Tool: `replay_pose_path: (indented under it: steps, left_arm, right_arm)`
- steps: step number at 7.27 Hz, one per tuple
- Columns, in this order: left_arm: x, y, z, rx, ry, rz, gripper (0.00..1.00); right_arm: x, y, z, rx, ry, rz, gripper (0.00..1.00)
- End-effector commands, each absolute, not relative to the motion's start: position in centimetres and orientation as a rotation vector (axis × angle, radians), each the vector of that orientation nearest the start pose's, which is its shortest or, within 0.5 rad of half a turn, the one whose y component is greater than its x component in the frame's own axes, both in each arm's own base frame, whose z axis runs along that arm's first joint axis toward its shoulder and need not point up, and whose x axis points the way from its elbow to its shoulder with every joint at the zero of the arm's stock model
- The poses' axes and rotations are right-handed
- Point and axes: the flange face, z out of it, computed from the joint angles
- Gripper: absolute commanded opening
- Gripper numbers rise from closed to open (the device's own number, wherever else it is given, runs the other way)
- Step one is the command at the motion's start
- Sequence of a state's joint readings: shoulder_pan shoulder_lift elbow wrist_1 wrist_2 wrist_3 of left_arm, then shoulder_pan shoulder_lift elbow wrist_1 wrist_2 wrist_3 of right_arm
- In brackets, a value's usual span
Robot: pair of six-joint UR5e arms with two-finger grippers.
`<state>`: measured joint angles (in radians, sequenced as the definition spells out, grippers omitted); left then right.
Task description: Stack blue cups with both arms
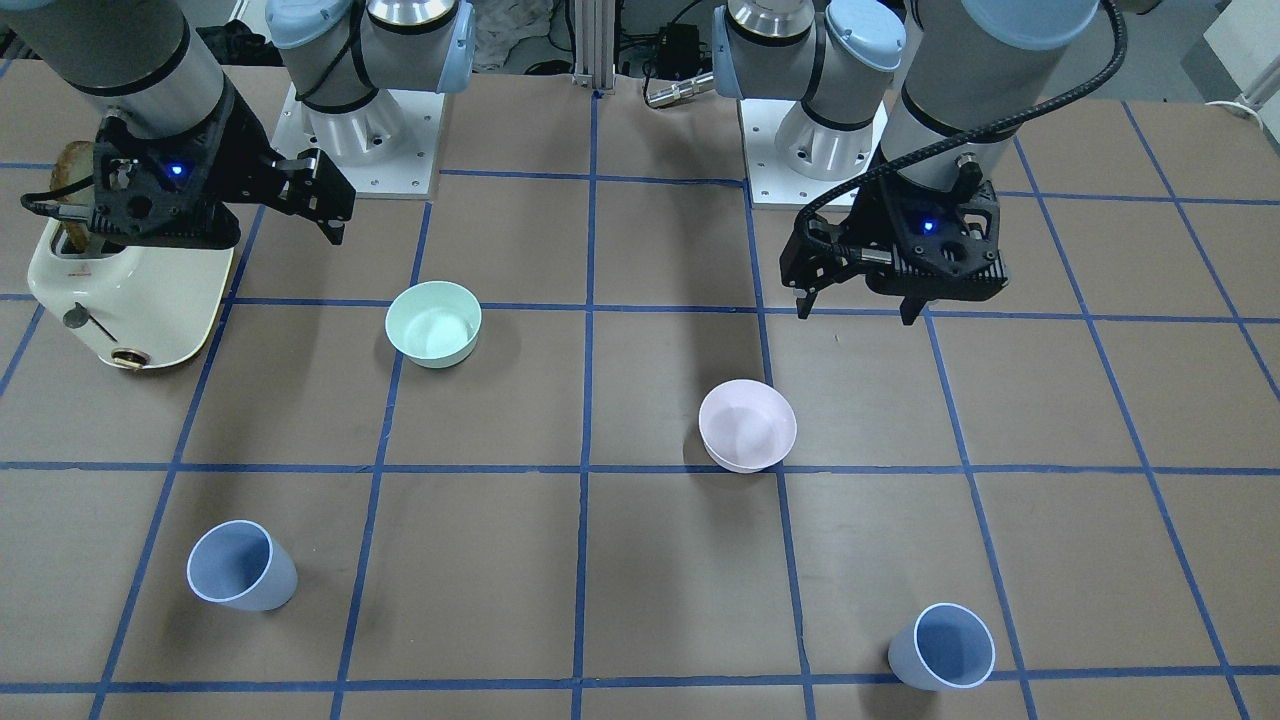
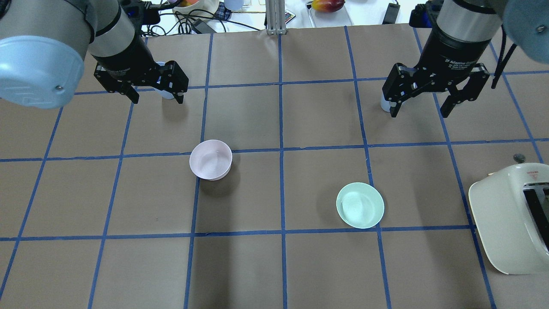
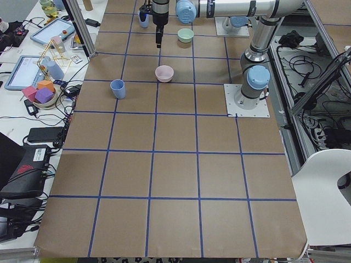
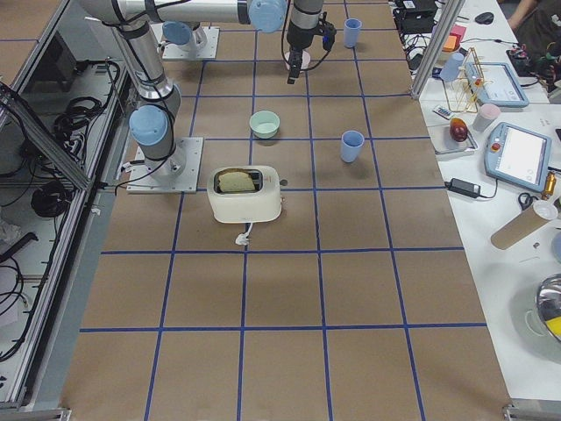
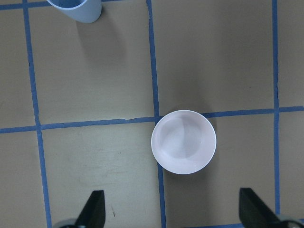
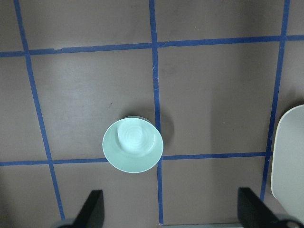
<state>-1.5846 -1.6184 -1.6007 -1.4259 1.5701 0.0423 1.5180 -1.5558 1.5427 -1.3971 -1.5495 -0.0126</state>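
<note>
Two blue cups stand upright and far apart near the table's far edge. One [image 1: 943, 647] is on my left side, the other [image 1: 242, 565] on my right. In the overhead view each is half hidden behind a gripper: the left cup [image 2: 165, 91] and the right cup [image 2: 385, 104]. My left gripper [image 2: 157, 98] hovers open and empty, and its wrist view shows that cup's base [image 5: 78, 7] at the top edge. My right gripper [image 2: 420, 112] hovers open and empty, apart from the right cup.
A pale pink bowl [image 2: 210, 159] sits left of centre and a mint-green bowl [image 2: 360, 205] right of centre. A cream toaster [image 2: 510, 223] holding toast stands at the right edge. Clutter lies beyond the far edge.
</note>
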Motion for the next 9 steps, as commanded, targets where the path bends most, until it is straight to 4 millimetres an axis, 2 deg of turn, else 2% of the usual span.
replay_pose_path:
  steps: [1,9]
  left_arm:
    - [-14.04,-51.56,46.43,0.089,3.138,-0.106,1.0]
    - [-13.98,-51.68,46.29,0.101,3.138,-0.104,1.0]
  right_arm:
    - [10.92,-48.82,47.96,0.069,3.106,0.243,1.0]
    - [10.9,-49.21,47.97,0.078,3.11,0.207,1.0]
